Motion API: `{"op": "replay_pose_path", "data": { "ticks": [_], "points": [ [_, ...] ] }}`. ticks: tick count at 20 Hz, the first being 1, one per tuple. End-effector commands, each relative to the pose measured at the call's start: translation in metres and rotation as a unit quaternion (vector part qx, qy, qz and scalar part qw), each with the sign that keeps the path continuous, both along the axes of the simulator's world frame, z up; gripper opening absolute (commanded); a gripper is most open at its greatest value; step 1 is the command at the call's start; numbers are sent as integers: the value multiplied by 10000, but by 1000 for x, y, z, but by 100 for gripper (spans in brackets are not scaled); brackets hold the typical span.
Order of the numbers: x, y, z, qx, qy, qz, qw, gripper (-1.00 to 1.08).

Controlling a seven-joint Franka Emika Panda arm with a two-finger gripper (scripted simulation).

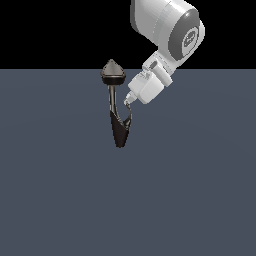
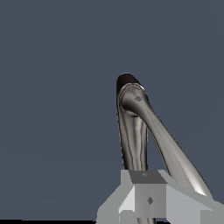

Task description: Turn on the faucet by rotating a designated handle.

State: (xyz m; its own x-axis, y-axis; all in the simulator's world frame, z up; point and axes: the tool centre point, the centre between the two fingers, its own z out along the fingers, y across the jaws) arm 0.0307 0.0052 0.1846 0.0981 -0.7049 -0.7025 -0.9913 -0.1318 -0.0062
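The faucet (image 1: 120, 131) stands in the middle of the exterior view, with a grey cone-shaped top (image 1: 113, 71), a thin stem and a black tapering body. The handle (image 1: 129, 120) is a thin curved dark sliver on the body's right side in the exterior view. My gripper (image 1: 128, 103) reaches down from the upper right; its tip sits just above the handle's upper end, close to the stem. The fingers look pressed together with no gap. In the wrist view the faucet's glossy metal (image 2: 133, 131) runs up from behind my gripper (image 2: 148, 199).
A flat grey-blue floor (image 1: 60, 200) spreads around the faucet, with black background above it. My white arm (image 1: 167, 25) fills the upper right of the exterior view.
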Motion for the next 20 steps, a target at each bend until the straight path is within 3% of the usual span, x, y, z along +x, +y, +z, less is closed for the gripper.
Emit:
{"op": "replay_pose_path", "data": {
  "ticks": [1, 15, 17, 20],
  "points": [
    [0, 0, 0, 1, -2, 3, 10000, -100],
    [-50, -17, -12, 27, 24, 53, 10000, -100],
    [-40, -9, -3, 22, -87, 90, 9999, -100],
    [-48, -25, -18, 25, -49, 79, 10000, -100]
  ]
}}
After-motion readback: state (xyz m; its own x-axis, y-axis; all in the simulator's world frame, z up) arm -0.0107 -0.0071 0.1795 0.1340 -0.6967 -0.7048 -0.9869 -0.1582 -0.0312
